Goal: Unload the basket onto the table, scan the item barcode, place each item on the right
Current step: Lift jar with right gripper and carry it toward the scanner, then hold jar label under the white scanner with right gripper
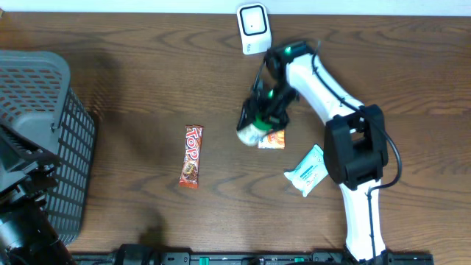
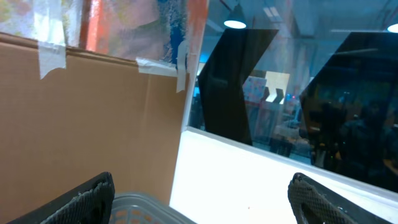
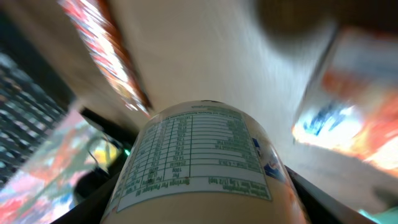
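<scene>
My right gripper (image 1: 263,114) is shut on a round bottle (image 1: 249,132) and holds it a little above the table at centre right. In the right wrist view the bottle (image 3: 199,149) fills the space between the dark fingers (image 3: 323,199). Its cream label with a green nutrition table faces the camera, and no barcode shows. The white scanner (image 1: 252,28) stands at the table's far edge, beyond the bottle. My left gripper (image 2: 200,208) is open with nothing between its fingers. It hangs over the grey basket's rim (image 2: 140,205) and points at a cardboard wall.
A grey mesh basket (image 1: 44,110) stands at the left edge, with the left arm (image 1: 22,213) beside it. A red candy bar (image 1: 192,155) lies mid-table. An orange packet (image 1: 272,139) lies just under the bottle, and a white-teal packet (image 1: 307,170) lies to its right.
</scene>
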Motion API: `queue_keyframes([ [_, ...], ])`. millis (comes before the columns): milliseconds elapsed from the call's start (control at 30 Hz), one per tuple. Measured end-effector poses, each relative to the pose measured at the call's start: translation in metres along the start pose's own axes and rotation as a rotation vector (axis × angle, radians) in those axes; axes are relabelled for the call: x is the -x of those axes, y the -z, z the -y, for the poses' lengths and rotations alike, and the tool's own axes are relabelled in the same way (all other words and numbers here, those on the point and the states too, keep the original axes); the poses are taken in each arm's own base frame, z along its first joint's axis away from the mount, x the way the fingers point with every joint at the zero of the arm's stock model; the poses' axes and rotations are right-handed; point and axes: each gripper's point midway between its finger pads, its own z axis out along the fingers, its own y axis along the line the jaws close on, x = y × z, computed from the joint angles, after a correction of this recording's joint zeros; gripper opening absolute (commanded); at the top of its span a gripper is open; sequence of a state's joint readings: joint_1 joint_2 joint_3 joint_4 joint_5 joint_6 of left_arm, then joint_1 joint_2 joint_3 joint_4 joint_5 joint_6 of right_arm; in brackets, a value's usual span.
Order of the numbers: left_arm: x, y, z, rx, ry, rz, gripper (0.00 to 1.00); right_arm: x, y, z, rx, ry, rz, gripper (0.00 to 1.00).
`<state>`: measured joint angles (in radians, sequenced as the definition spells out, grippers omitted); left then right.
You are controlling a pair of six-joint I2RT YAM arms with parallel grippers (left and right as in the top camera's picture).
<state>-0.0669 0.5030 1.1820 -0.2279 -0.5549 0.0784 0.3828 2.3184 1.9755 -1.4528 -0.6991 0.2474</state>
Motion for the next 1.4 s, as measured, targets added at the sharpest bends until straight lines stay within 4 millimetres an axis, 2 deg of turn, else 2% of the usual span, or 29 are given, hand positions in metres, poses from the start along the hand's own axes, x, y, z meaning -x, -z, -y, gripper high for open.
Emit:
queue_keyframes([
  [100, 0.000, 0.000, 0.003, -0.015, 0.000, 0.001, 0.90, 0.023, 0.038, -0.021, 0.031, 0.069, 0.125, 0.54],
  [167, 0.000, 0.000, 0.004, -0.023, 0.001, 0.002, 0.90, 0.042, 0.072, -0.039, 0.044, 0.149, 0.253, 0.52],
  [200, 0.000, 0.000, 0.004, -0.026, 0.001, 0.001, 0.90, 0.052, 0.095, -0.049, 0.037, 0.199, 0.344, 0.51],
  [267, 0.000, 0.000, 0.005, -0.029, 0.001, 0.002, 0.90, 0.066, 0.130, -0.060, -0.004, 0.252, 0.486, 0.51],
  [367, 0.000, 0.000, 0.005, -0.030, 0.001, 0.002, 0.90, 0.087, 0.180, -0.066, -0.121, 0.287, 0.717, 0.52],
  [467, 0.000, 0.000, 0.005, -0.030, 0.001, 0.002, 0.90, 0.111, 0.213, -0.062, -0.263, 0.279, 0.912, 0.49],
  [600, 0.000, 0.000, 0.005, -0.030, 0.001, 0.002, 0.90, 0.131, 0.234, -0.059, -0.384, 0.253, 1.063, 0.46],
  [667, 0.000, 0.000, 0.005, -0.030, 0.001, 0.002, 0.90, 0.144, 0.244, -0.065, -0.427, 0.252, 1.162, 0.47],
  [833, 0.000, 0.000, 0.005, -0.030, 0.001, 0.002, 0.90, 0.178, 0.251, -0.078, -0.433, 0.272, 1.336, 0.51],
  [1000, 0.000, 0.000, 0.005, -0.030, 0.001, 0.002, 0.90, 0.215, 0.232, -0.071, -0.407, 0.287, 1.443, 0.50],
  [1100, 0.000, 0.000, 0.005, -0.030, 0.001, 0.001, 0.90, 0.233, 0.218, -0.062, -0.392, 0.302, 1.493, 0.45],
  [1200, 0.000, 0.000, 0.005, -0.030, 0.000, 0.001, 0.90, 0.243, 0.212, -0.058, -0.386, 0.333, 1.547, 0.46],
  [1400, 0.000, 0.000, 0.005, -0.030, 0.000, 0.000, 0.90, 0.247, 0.216, -0.062, -0.367, 0.390, 1.649, 0.50],
])
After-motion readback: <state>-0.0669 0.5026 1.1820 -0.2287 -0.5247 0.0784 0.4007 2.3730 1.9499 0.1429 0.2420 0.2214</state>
